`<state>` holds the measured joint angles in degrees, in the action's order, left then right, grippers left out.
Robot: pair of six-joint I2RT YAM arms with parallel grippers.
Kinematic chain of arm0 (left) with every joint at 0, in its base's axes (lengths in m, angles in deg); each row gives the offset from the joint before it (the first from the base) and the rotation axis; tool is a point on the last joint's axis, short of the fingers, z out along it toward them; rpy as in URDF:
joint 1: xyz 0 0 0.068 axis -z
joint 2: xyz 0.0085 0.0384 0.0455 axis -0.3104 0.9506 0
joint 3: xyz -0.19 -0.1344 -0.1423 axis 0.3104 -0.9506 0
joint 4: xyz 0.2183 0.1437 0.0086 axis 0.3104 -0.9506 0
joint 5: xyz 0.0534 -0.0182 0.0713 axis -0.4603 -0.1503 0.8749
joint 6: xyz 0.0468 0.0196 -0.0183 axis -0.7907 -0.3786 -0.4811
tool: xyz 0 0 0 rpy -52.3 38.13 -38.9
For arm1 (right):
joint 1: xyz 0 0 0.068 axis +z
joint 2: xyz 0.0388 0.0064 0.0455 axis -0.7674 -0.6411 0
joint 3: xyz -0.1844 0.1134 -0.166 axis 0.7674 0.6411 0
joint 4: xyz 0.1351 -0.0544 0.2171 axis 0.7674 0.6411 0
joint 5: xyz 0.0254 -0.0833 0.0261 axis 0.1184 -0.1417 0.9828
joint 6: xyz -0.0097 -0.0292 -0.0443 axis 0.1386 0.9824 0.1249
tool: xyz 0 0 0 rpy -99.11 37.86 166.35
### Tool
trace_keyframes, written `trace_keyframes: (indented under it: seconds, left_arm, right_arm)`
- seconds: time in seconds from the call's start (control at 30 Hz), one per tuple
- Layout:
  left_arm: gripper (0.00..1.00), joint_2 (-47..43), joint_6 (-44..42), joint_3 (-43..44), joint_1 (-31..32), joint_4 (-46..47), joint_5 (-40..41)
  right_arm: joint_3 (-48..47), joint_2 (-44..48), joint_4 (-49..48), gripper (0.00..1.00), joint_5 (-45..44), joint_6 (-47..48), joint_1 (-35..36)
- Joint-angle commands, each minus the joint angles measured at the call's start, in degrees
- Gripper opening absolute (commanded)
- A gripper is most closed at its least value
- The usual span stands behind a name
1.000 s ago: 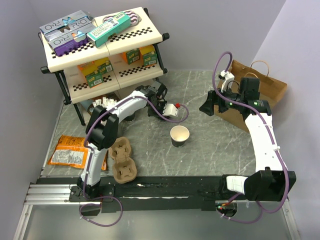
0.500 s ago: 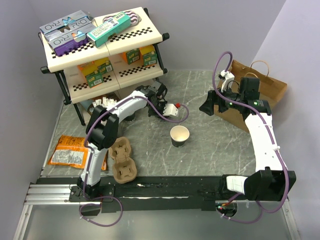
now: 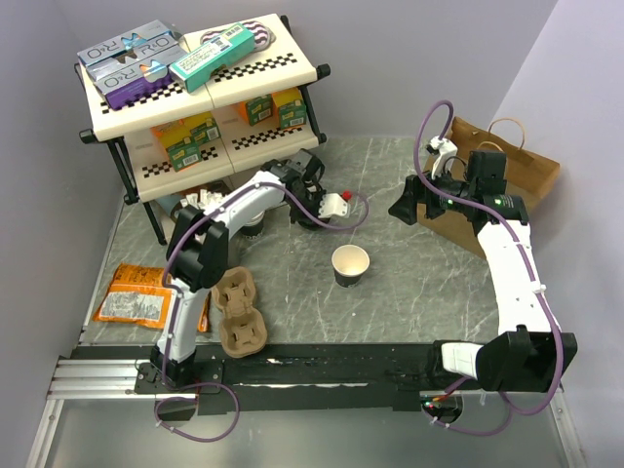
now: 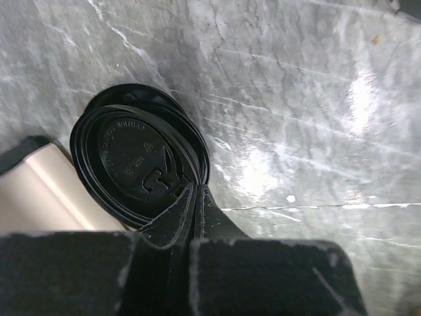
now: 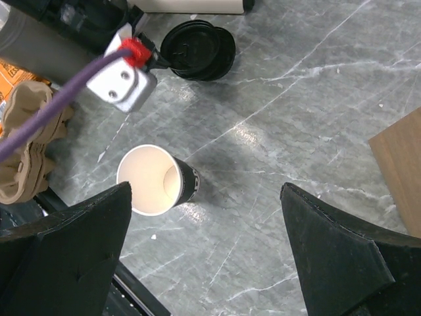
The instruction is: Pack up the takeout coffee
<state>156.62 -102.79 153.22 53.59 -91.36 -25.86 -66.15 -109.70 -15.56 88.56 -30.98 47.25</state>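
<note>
The takeout coffee cup (image 3: 350, 264) stands open and lidless mid-table, cream inside with a dark wall (image 5: 158, 181). Its round black lid (image 4: 131, 158) lies on another black lid near the foot of the shelf (image 5: 197, 49). My left gripper (image 4: 195, 189) is shut, its fingertips pinched on the near rim of the top lid; from above that gripper (image 3: 312, 214) is a dark shape under the wrist. My right gripper (image 5: 205, 191) hangs wide open above the table, right of the cup, holding nothing (image 3: 405, 210).
A brown paper bag (image 3: 507, 175) lies at the right. A pulp cup carrier (image 3: 239, 312) and orange packets (image 3: 136, 297) sit at the near left. The two-tier shelf (image 3: 195, 97) of boxes stands at the back left, its cream foot (image 4: 39, 191) beside the lids.
The left gripper has closed onto the lid's rim and its wrist has shifted slightly towards the shelf. The right arm and the cup have not moved.
</note>
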Motion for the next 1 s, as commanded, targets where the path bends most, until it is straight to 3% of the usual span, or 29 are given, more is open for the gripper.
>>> trace_keyframes:
  seconds: [0.0, 0.27, 0.4, 0.47, 0.53, 0.73, 0.87, 0.97]
  left_arm:
    - [0.01, -4.7, 6.2, 4.8, -1.4, -1.8, -7.1]
    - [0.01, -14.8, 24.4, 5.1, -2.7, 0.5, -21.9]
    - [0.01, -19.4, 38.0, -0.8, -5.4, 8.2, -36.5]
    - [0.01, -22.8, 47.1, -7.2, -5.9, 18.0, -42.6]
    - [0.01, -24.8, 51.2, -11.3, -6.1, 25.9, -44.4]
    - [0.01, -26.7, 58.5, -20.8, -6.3, 33.7, -50.5]
    - [0.01, -28.6, 75.1, -28.7, -4.7, 50.2, -53.2]
    - [0.01, -28.9, 78.1, -31.3, -2.2, 53.5, -54.2]
  right_arm:
    - [-0.3, 1.8, -1.8, 1.00, 0.1, 0.3, 0.1]
    - [-0.1, 3.0, -1.5, 1.00, 1.7, 2.4, 0.1]
    - [0.2, 2.6, -2.3, 1.00, 6.6, 2.4, 0.1]
    - [1.3, 2.9, -4.9, 1.00, 9.4, 0.5, 0.1]
    - [2.6, 2.7, -6.3, 1.00, 11.7, -0.6, 0.1]
    - [6.7, 3.1, -9.3, 1.00, 18.8, -3.3, 0.1]
    - [9.5, 4.0, -10.8, 1.00, 20.6, -6.0, 0.1]
    - [12.0, 6.1, -11.5, 1.00, 20.6, -6.6, 0.1]
